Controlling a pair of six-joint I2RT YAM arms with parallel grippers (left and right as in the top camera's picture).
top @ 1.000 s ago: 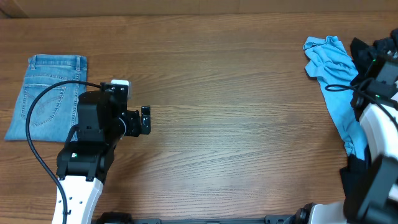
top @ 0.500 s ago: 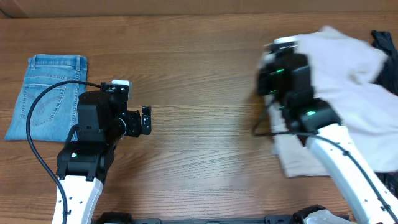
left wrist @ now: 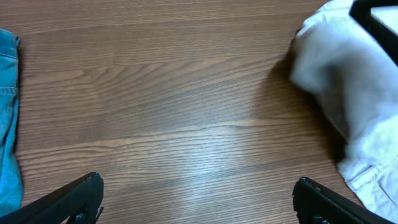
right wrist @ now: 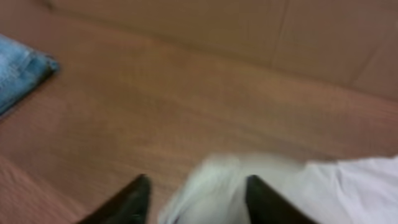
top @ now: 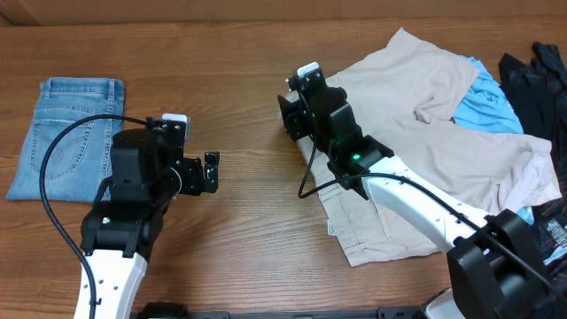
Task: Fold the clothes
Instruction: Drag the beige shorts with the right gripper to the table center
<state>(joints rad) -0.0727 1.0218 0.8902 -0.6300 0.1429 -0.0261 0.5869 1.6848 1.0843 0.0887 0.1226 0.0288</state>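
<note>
Right fingers (right wrist: 260,198) are opening and letting go of a bunched fold of the beige trousers (top: 425,124). In the right wrist view I am seeing pale cloth filling the gap between the two dark tips. That view is blurring badly, so I am reading the fold from the cloth between the tips, not from sharp contact. From overhead, the right fingers are sitting at the trousers' left edge, near the middle of the table (top: 248,53), and the arm is reaching across the garment from the lower right corner.

Left fingers (left wrist: 79,198) are standing wide apart and holding nothing; I am seeing only bare wood between them. Overhead, they are hovering left of centre, pointing right, well apart from the trousers.

Trousers: lying spread and rumpled over the right half of the table, one end running toward the near edge with stitched seams showing there.

Light-blue shirt (top: 485,102): lying partly under the trousers, showing at the upper right.

Black garments (top: 536,80): lying at the far right edge, just beside the shirt.

Blue denim jeans (top: 66,133): lying folded and flat at the far left, well apart from the other clothes. The left arm's black cable (top: 53,155) is looping over them.
</note>
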